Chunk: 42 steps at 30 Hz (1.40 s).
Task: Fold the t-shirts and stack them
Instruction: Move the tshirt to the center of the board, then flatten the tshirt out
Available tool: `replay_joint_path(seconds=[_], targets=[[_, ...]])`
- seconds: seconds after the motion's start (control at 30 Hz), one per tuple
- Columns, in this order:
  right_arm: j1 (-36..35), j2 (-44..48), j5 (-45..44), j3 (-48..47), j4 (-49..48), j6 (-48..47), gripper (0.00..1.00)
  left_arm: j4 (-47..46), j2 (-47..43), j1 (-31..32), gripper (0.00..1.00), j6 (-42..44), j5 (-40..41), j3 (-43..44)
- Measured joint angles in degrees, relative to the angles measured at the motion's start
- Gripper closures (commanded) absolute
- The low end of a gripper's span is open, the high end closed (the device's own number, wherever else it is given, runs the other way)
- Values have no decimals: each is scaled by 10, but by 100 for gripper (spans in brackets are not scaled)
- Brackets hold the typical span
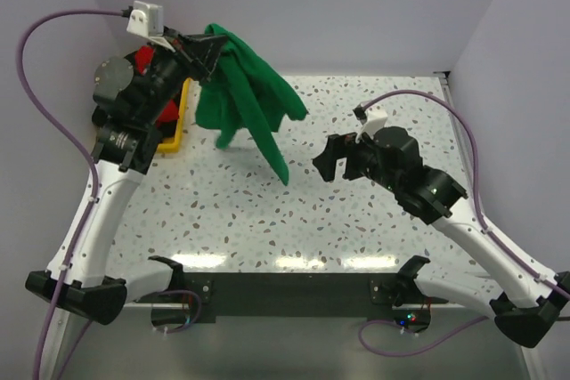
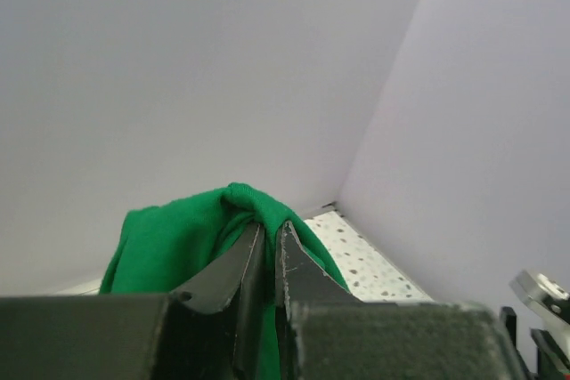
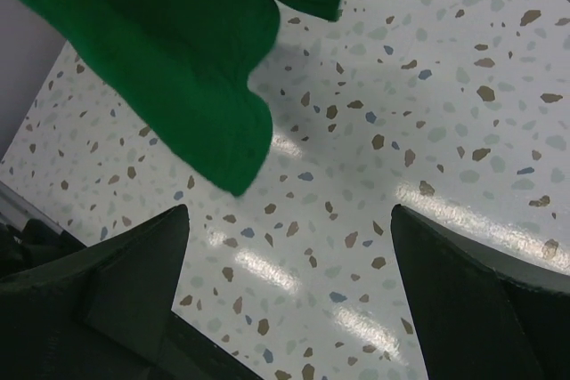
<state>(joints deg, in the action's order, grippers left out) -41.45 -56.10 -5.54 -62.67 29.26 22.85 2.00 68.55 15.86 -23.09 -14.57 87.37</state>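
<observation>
Left pincer (image 1: 212, 44), upper left, is clamped on a bunched edge of the green t-shirt (image 1: 249, 100), which hangs above the counter (image 1: 356, 220). Right pincer (image 1: 326, 159) gapes empty, right of the dangling tail. It should catch a lower corner, then spread the cloth flat before folding.

Green t-shirt (image 1: 249, 95): one. Red cloth (image 1: 145, 61): one mass in the bin; the number of items in it cannot be told. Yellow bin (image 1: 183, 117): one. Pincers: two, the left pincer (image 1: 210, 49) and the right pincer (image 1: 333, 157). Counter (image 1: 356, 220): one.
</observation>
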Motion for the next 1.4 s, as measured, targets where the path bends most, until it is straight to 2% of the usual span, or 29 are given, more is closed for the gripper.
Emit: replay_joint_path(seconds=[0.17, 0.23, 0.3, 0.33, 0.4, 0.47, 0.6, 0.73, 0.8, 1.07, 1.27, 1.4], targets=[[0, 6, -17, 0, 0, 1, 1, -41, -3, 22, 91, -43, -9, -81], [0, 6, -25, 5, -2, 3, 1, -49, 25, 24, 81, -67, -10, -116], [0, 5, -30, 16, -5, 9, 1, -45, 61, 26, 77, -84, -8, -139], [0, 2, -35, 24, -6, 13, 1, -33, 85, 26, 69, -92, -5, -145], [0, -5, -45, 41, -7, 19, 1, -9, 136, 27, 66, -105, 1, -150], [0, -17, -57, 59, -7, 26, 1, 9, 175, 27, 55, -115, 3, -156], [0, -45, -81, 90, -5, 36, 1, 39, 191, 27, 48, -137, 3, -182], [0, -74, -90, 108, -16, 38, 3, 43, 171, 27, 47, -149, 19, -212], [0, -96, -89, 111, -28, 37, 8, 47, 148, 27, 47, -155, 28, -245], [-3, -227, -38, 99, -92, 26, 12, 36, 46, 36, 53, -184, 35, -450], [-14, -342, -8, 37, -132, 30, 14, 24, 8, 100, 53, -193, 30, -546], [-18, -393, 8, 4, -158, 42, 15, 6, 1, 159, 47, -198, 44, -574]])
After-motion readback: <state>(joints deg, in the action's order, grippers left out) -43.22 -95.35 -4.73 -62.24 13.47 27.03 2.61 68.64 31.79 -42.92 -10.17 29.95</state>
